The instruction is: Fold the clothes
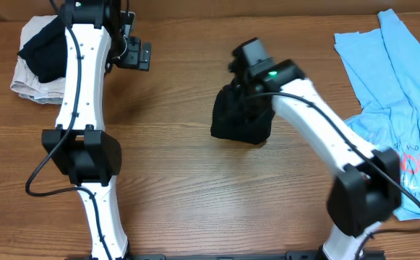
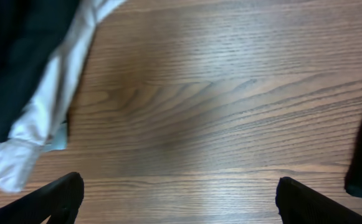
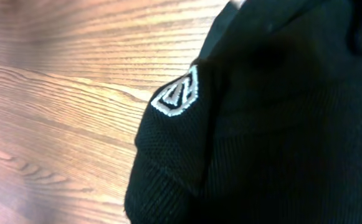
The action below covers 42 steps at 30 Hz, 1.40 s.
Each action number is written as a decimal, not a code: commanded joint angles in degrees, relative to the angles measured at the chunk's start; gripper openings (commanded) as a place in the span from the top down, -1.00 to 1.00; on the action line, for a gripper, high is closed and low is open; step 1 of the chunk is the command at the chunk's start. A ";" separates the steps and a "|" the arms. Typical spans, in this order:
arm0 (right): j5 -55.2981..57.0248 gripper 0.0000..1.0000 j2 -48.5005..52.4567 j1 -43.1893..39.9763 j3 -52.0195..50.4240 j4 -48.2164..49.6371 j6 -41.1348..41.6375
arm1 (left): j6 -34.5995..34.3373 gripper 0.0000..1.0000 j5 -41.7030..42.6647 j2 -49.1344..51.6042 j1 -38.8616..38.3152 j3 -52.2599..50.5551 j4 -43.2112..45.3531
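Note:
A black garment point(image 1: 240, 115) hangs from my right gripper over the table's middle. My right gripper point(image 1: 244, 92) is holding it up well above the table and appears shut on it. In the right wrist view the black garment point(image 3: 280, 124) covers the right part of the frame, its small white logo point(image 3: 177, 93) shows, and the fingers are hidden in the cloth. A light-blue tee with red print point(image 1: 397, 108) lies spread at the right. My left gripper point(image 1: 134, 52) is open and empty at the far left; in its wrist view the left gripper point(image 2: 181, 205) hovers over bare wood.
A pile of folded clothes, beige with a black piece on top point(image 1: 40, 58), sits at the far left corner; it shows in the left wrist view point(image 2: 25, 74). The wooden table point(image 1: 181, 188) carries all of this.

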 commanded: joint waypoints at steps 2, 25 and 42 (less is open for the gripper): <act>-1.51 0.91 7.43 3.54 0.96 1.51 2.62 | 0.11 -1.00 2.01 2.40 -0.09 0.81 0.20; -6.97 0.16 -1.81 3.23 9.64 -1.62 2.62 | 0.11 -1.00 2.10 2.43 -0.09 0.81 1.73; 12.92 -1.00 -8.94 3.19 9.51 -20.00 14.34 | 8.11 -1.00 9.31 2.43 -3.67 0.81 5.18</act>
